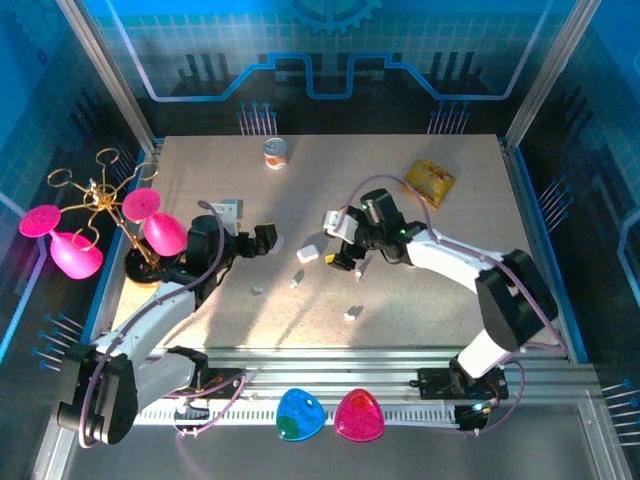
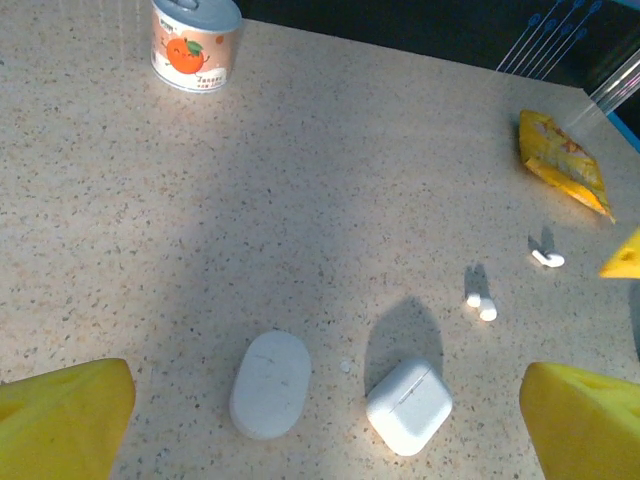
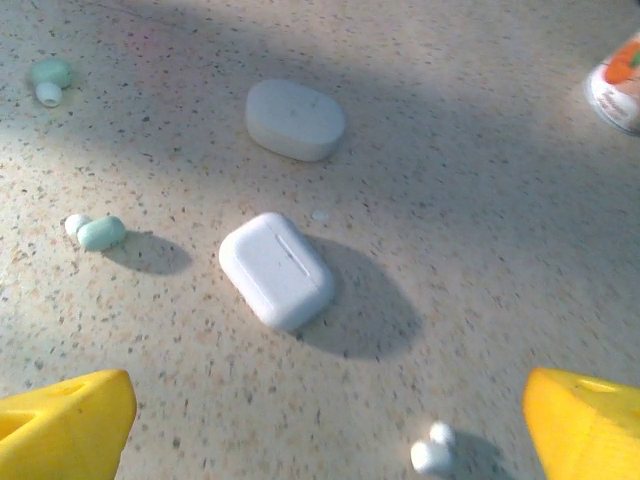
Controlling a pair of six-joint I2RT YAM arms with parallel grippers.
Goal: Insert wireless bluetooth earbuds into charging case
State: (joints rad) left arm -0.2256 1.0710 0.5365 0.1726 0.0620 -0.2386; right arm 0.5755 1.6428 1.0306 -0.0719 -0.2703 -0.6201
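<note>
Both grippers stand wide open, with nothing between their jaws.

Below the right gripper [image 3: 325, 430] three earbuds [image 3: 432, 452] lie flat on the table [image 3: 480, 200]. The white earbud sits just inside the picture-right fingertip [image 3: 585, 420], its long axis slanting up to the right. The nearer mint earbud [image 3: 95, 232] lies ahead of the picture-left fingertip, crosswise to the jaws, pale tip to the left. The farther mint earbud [image 3: 50, 78] points its pale tip back toward the jaws.

Two cases, both shut, lie ahead of the gap. The square case [image 3: 276, 268] is left of centre, with its long axis on a slant. The oval case [image 3: 295, 118] lies beyond it, crosswise.

Just ahead of the left gripper [image 2: 320, 425] are the same two cases, oval on the left, square on the right. Two white earbuds lie farther out to the picture-right: the closer earbud [image 2: 481, 305] slanted, the outer earbud [image 2: 547, 258] crosswise. One can [image 2: 195, 40] and one packet [image 2: 565, 163] lie well ahead.
</note>
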